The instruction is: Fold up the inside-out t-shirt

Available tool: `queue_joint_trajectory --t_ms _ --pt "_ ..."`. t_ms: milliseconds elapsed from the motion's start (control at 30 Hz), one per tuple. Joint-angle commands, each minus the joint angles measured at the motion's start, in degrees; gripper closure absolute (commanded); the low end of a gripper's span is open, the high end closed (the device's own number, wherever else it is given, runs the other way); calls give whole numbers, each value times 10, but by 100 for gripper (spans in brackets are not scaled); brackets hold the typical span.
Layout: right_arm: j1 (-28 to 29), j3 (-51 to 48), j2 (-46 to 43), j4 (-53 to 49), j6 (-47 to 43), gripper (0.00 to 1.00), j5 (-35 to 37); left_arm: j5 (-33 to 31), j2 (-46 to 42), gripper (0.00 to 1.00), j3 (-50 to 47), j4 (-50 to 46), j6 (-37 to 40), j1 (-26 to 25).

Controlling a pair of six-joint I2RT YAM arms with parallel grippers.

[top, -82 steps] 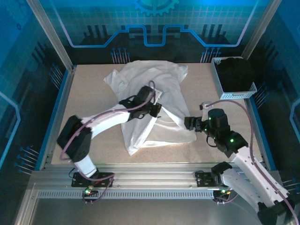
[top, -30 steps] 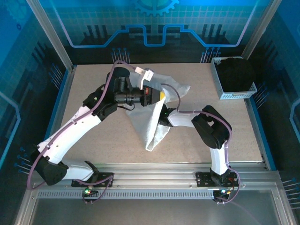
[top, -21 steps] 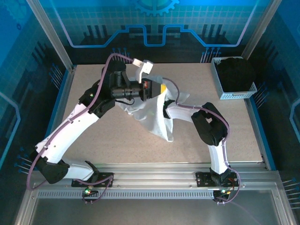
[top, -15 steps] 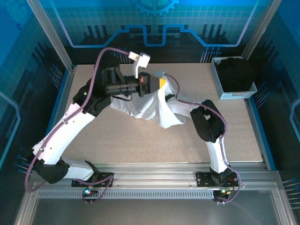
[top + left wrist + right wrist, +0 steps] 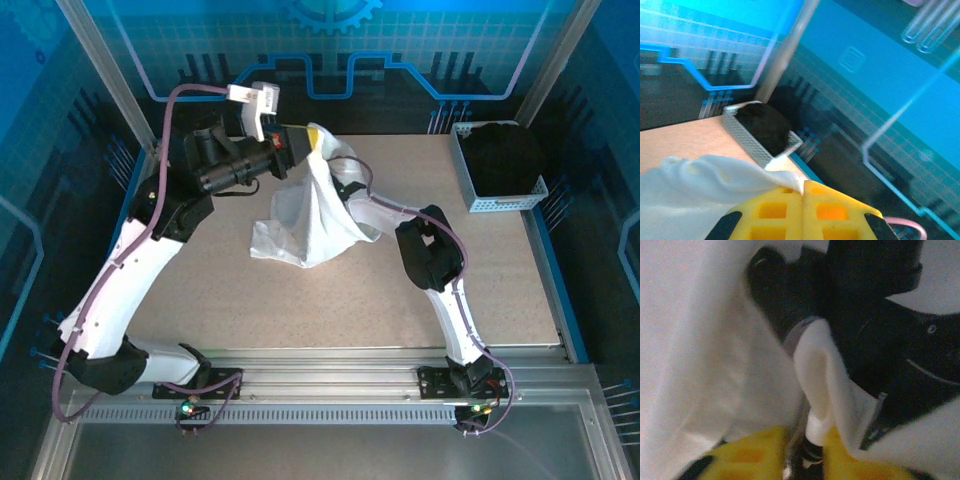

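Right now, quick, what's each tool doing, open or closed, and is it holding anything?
Left tool: closed, holding the white t-shirt.
Right tool: partly open and closing, not yet holding the t-shirt.

Bare beige tabletop lies open along the near edge; the hanging white cloth t-shirt blocks mid-table; a white mesh basket holding a black garment fills the far right corner.

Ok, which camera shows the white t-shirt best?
The top view: nearly the whole t-shirt hangs bunched from the left gripper. The left wrist view catches one crumpled edge; the right wrist view, a blurry close-up of cloth.
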Motion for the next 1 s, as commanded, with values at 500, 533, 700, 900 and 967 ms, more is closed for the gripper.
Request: queue_joint_trajectory --t_ms 500,533,700,900,967 --pt "-22 -253 -342 293 -21 100 -314 -105 -11 100 -295 117 -59 201" --pt "-21 -246 -341 307 -18 100 -321 -81 -4 100 -303 125 -62 194" --pt "-38 -214 -365 386 3 100 -371 -18 15 100 -366 159 -79 192" --pt "-118 -276 -452 567 102 100 -461 -62 19 100 -487 193 -157 276" --pt "-128 -301 -463 618 125 100 -474 -68 30 100 -516 200 -140 268"
